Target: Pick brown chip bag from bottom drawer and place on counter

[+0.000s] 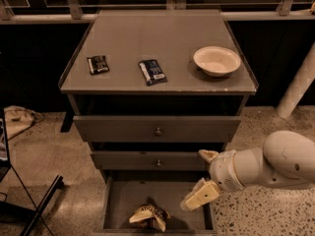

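Note:
The brown chip bag [149,216] lies crumpled on the floor of the open bottom drawer [118,200], near its front edge. It is dark brown with cream ends. My gripper [201,177] hangs over the drawer's right side, up and to the right of the bag and apart from it. Its two cream fingers are spread wide, one [207,155] near the middle drawer's front and one [201,195] down inside the drawer. It holds nothing. The counter [138,38] is the cabinet's grey top.
On the counter lie a small black packet [98,64], a small dark-blue packet [152,72] and a cream bowl [216,60]. Two upper drawers with round knobs [158,131] are shut. A dark stand leg [42,205] and a cloth [17,119] are at the left.

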`<state>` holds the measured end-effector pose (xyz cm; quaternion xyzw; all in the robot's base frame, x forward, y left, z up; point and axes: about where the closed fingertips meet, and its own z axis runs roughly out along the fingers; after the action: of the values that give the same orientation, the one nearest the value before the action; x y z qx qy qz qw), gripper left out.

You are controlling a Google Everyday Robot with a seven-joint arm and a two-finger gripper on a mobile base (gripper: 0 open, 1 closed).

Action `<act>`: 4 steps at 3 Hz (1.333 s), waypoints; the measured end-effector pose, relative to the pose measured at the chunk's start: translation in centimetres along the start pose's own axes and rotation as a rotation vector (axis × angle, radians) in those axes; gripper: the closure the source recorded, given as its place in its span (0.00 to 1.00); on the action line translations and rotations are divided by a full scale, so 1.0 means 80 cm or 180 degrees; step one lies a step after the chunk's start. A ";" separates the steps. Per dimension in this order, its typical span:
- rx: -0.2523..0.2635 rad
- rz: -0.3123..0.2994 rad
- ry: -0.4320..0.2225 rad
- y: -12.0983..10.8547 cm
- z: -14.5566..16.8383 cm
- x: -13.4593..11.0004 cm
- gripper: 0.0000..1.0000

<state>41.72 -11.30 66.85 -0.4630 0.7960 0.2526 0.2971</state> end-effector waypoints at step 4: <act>-0.0597 0.0811 -0.0179 0.020 0.220 0.149 0.00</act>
<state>39.79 -5.66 46.42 -0.3768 0.8125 0.3743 0.2403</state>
